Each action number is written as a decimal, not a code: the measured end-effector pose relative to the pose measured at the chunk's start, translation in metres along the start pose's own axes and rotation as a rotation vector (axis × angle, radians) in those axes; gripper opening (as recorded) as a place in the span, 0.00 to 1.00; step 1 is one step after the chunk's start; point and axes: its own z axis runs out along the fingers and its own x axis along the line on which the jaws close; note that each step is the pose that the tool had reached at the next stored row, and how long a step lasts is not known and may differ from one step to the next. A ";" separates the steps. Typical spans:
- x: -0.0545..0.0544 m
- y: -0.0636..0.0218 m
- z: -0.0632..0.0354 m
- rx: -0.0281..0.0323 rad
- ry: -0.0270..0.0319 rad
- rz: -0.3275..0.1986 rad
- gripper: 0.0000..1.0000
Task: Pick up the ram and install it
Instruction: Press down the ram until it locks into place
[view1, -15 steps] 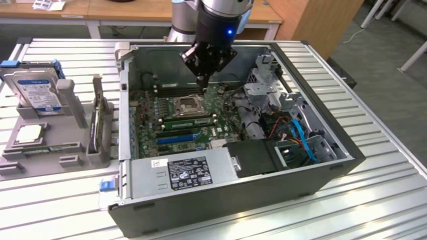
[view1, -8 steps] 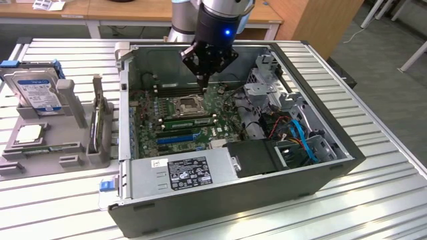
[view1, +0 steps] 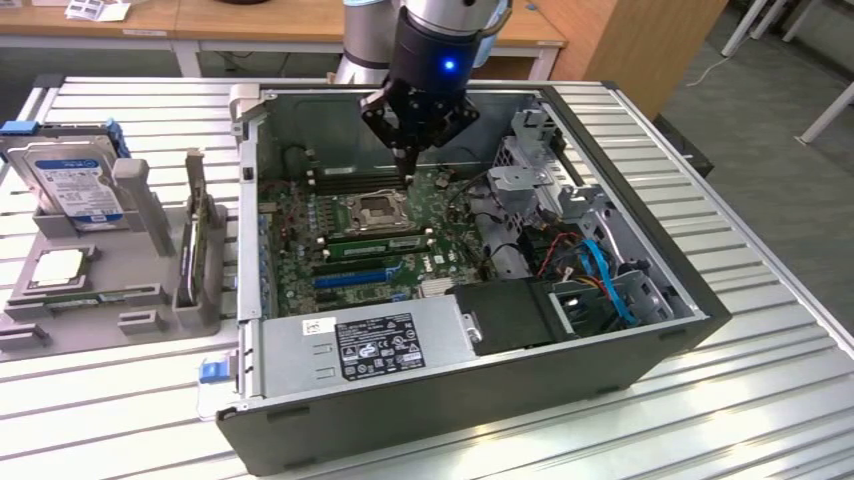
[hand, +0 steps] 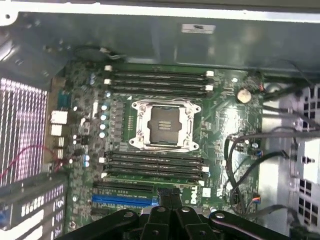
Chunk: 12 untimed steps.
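Hand (view1: 407, 150), fingers pinched shut with nothing seen between them, hangs over the motherboard (hand: 225, 115); seating the ram (view1: 376, 241) well likely demands square, even pressure along its slot.

My gripper (view1: 407, 150) is black, blue light above it; the motherboard (hand: 225, 120) green, with black and blue slots (hand: 125, 199); hard drive (view1: 74, 180) label blue-and-white.

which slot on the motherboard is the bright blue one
The blue slot lying just past the lower bank of memory slots, nearest the shut gripper. The other long slots around the CPU socket are black.
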 end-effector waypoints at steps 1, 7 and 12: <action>0.000 0.0000 0.0001 -0.0011 -0.0010 0.018 0.11; 0.000 0.0000 0.0003 -0.0075 -0.0070 0.127 0.11; 0.000 0.0000 0.0004 -0.0092 -0.0090 0.155 0.11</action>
